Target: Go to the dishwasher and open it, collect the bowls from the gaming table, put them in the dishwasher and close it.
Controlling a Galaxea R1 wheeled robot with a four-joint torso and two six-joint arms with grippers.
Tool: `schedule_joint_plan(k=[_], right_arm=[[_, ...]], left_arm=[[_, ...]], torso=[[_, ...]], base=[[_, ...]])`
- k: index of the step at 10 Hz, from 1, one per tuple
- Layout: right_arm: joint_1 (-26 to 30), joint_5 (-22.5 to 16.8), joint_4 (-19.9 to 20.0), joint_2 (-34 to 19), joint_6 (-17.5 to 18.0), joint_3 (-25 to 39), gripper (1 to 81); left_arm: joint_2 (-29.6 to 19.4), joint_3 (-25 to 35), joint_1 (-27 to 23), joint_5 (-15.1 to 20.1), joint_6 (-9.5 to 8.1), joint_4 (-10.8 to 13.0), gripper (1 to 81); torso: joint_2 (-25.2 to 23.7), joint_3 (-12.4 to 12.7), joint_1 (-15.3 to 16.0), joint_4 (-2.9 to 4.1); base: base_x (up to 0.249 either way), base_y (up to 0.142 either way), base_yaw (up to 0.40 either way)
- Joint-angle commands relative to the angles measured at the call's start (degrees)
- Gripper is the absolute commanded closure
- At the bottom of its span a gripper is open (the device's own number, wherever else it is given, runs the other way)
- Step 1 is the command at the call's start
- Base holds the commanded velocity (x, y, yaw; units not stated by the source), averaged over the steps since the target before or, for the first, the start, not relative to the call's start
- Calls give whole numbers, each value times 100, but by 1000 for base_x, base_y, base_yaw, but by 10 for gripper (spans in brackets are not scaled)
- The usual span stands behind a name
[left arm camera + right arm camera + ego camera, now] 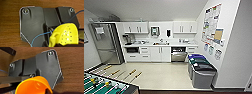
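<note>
Head view puts the dishwasher (pixel 178 55) under the white counter (pixel 161 45) at the far wall, to the right of the white double cupboard doors (pixel 161 53) and left of a narrow stack of drawers. We read its steel front as open, hanging down and out, with the dark interior above it; the bar handle is too small for us to make out clearly. We judge the door to be heavy, stiff and hinged low, so the sensible place to take it is the middle of the long bar along its top edge, pushing up and in evenly to close it; a smooth steel bar may be slippery for the fingers.

Left wrist view shows a yellow-green perforated bowl (pixel 66 34) close against the left gripper's dark plate, and right wrist view shows an orange cup-like bowl (pixel 33 85) close by the right one. Both look like light, rigid plastic, best gripped on the rim. We cannot tell how far either gripper is open, nor whether it truly has hold of its bowl.

Outward from the dishwasher, pale floor lies between us and it. Grey bins (pixel 201 71) with blue, green and dark lids stand along the right wall below posters (pixel 212 23). A steel fridge (pixel 106 43) stands at far left, and the football table (pixel 101 85) sits nearest us at lower left.
</note>
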Motion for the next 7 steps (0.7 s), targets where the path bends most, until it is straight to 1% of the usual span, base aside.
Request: schedule_joint_plan(k=[1,7], right_arm=[[274,-275,-35,-71,-14,10,811],[274,-275,-35,-71,-14,10,811]], left_arm=[[-27,-10,-308,201,-14,-48,811],[-27,-10,-308,201,-14,-39,811]], torso=[[0,0,0,0],[0,0,0,0]], base=[[179,0,0],[180,0,0]])
